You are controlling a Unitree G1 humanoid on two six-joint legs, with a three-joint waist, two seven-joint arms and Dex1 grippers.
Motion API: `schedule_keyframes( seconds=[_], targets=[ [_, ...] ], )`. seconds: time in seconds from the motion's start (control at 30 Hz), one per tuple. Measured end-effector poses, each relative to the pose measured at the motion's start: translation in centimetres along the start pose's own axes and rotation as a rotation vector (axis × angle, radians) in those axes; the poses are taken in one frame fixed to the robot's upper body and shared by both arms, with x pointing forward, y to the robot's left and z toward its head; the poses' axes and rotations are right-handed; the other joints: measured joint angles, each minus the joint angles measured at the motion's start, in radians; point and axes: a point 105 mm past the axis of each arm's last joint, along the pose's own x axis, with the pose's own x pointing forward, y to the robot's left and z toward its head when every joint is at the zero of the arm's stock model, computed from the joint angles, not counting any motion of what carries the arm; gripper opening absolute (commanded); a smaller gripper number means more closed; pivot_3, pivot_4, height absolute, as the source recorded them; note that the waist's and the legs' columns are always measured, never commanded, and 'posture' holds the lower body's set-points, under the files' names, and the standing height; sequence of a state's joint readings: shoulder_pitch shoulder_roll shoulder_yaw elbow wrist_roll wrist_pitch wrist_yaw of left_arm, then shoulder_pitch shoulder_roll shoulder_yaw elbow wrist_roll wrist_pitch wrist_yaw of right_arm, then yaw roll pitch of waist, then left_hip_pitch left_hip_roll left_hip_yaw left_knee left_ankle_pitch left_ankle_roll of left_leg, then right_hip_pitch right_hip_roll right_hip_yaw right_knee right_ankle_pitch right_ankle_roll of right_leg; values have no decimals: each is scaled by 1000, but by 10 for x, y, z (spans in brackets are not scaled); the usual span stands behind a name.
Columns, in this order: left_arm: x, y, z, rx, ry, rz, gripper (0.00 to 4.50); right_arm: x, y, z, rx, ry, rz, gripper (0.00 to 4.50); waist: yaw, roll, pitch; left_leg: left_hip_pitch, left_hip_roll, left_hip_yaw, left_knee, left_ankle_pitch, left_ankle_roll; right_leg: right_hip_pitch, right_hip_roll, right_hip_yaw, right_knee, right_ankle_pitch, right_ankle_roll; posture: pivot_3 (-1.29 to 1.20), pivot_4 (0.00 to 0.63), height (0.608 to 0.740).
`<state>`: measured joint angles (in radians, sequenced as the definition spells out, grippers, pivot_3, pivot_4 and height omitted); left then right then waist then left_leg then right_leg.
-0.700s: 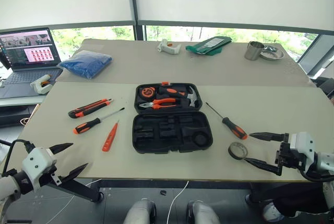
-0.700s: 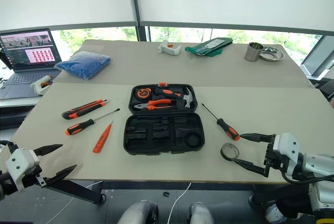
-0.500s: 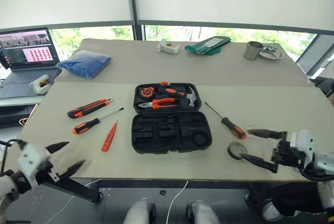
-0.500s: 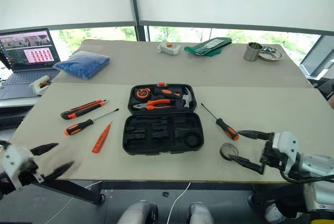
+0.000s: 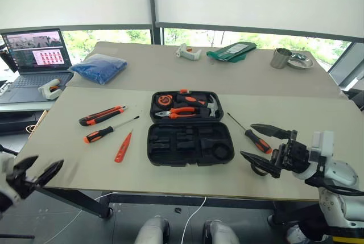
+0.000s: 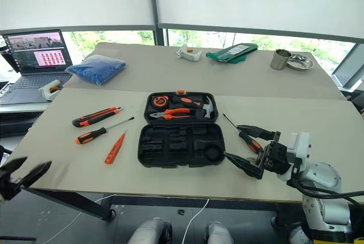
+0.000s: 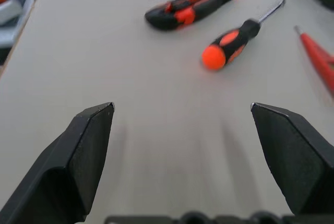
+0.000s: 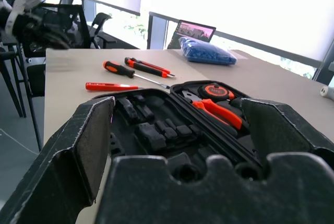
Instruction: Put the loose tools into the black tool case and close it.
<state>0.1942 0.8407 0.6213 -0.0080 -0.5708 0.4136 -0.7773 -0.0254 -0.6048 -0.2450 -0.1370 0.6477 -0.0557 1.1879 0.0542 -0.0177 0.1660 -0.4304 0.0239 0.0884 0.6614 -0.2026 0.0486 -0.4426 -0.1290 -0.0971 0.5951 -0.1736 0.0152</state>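
Observation:
The black tool case (image 5: 189,141) lies open mid-table, its near half showing bare moulded recesses. Left of it lie an orange-and-black utility knife (image 5: 101,116), a thin screwdriver (image 5: 108,130) and a small orange tester screwdriver (image 5: 123,147). A second screwdriver (image 5: 253,137) lies right of the case. The dark tape roll (image 5: 257,169) is partly hidden behind my right gripper (image 5: 248,140), which is open and points left at the case. My left gripper (image 5: 46,164) is open at the table's near left edge, short of the knife (image 7: 190,7) and screwdriver (image 7: 235,41).
Orange-handled pliers (image 5: 181,111), a hammer and a tape measure sit in the case's far half. A laptop (image 5: 34,56) and a blue bag (image 5: 99,67) are at the far left. A green pouch (image 5: 233,50) and a metal cup (image 5: 278,58) sit at the back.
My right gripper has swung left over the tape roll and now points toward the case. My left gripper has sunk toward the lower left corner. The camera has shifted a little.

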Motion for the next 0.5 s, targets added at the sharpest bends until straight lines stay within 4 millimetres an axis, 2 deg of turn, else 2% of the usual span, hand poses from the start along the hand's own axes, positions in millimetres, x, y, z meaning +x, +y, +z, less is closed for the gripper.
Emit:
schedule_keyframes(
  seconds=[0.03, 0.13, 0.2, 0.27, 0.33, 0.43, 0.5],
  targets=[
    [12, -4, 10, 36, -1, -37, 4500, -1, 0, -1, 3, 1, 3, 4480, -1, 0, 0, -1, 2, 2, 0, 0, 0, -1, 1, 0, -1, 0, 0, 0, 150, 740],
    [37, -10, 21, 81, 32, -108, 4500, -2, 0, -5, 7, 4, 3, 4480, -7, 0, 0, 0, 4, 7, 0, 0, 0, 2, 1, -1, 0, 0, 0, 0, 150, 740],
    [62, -14, 25, 98, 57, -149, 4500, -2, 1, -6, 4, 4, 10, 4480, -12, 0, -1, 1, 5, 10, 0, 0, 0, 2, 2, -1, 1, 2, -2, 0, 150, 740],
    [77, -17, 22, 116, 99, -174, 4500, -3, 1, -7, 0, 6, 4, 4480, -20, -1, -1, 2, 6, 13, 0, 0, 0, 2, 3, 0, 1, 7, -5, 0, 150, 740],
    [89, -17, 18, 137, 142, -187, 4500, -5, 2, -8, -4, 8, -3, 4480, -28, -1, -1, 3, 8, 13, 0, 0, -1, 1, 7, 0, 1, 10, 0, 0, 150, 740],
    [97, -17, 9, 145, 205, -206, 4500, -9, 4, -11, 0, 22, -15, 4480, -36, -2, -1, 3, 11, 13, 0, 0, 2, 1, 12, 1, 1, 7, -3, 0, 150, 740],
    [97, -17, 1, 145, 247, -218, 3981, -12, 6, -15, 11, 38, -26, 4500, -41, -1, -1, 3, 12, 13, 0, -2, 1, 1, 15, 2, 1, 6, -4, 0, 150, 740]
  ],
)
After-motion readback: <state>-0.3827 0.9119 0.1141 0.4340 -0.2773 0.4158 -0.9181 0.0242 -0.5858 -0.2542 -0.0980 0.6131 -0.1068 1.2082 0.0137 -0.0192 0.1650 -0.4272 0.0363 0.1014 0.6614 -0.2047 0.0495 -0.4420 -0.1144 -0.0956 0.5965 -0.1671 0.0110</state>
